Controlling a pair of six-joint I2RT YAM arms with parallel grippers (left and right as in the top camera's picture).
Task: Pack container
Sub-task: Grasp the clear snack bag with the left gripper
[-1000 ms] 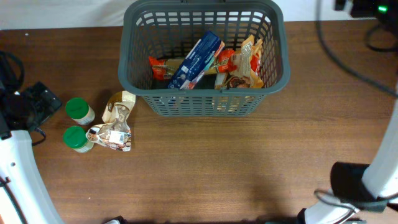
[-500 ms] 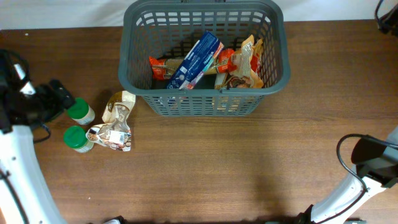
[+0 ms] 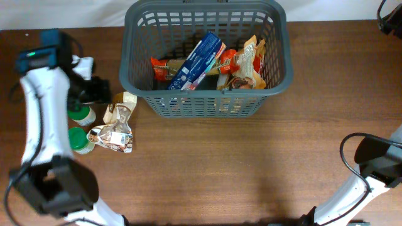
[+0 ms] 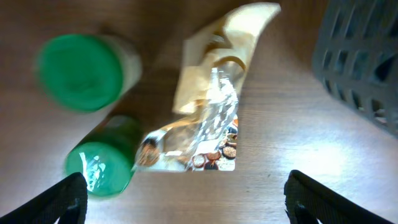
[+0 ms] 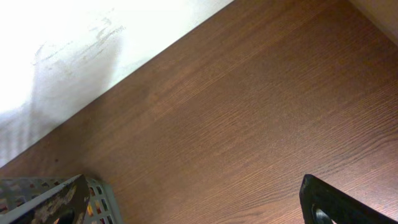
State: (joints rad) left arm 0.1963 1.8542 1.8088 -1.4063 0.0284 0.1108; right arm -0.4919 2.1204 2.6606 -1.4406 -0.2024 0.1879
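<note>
Well, my left jaws hang wide open over the foil pouch (image 4: 199, 140) on the desk (image 4: 292, 93); I'd centre on its crumpled middle, avoiding the green-lidded jars (image 4: 81, 71), then carry it to the container (image 3: 204, 100) nearby.

This is looking like a robot test lab, not a home. Two white robot arms, a left arm (image 3: 41, 119) and a right arm (image 3: 377, 169), are bending over a plain brown wooden tabletop (image 3: 251, 169). A bare white wall (image 5: 62, 37) is running behind it. A black cable (image 3: 325, 32) is trailing over the far corner. Shop snacks (image 3: 242, 63) are lying in a grey basket (image 3: 204, 107).
</note>
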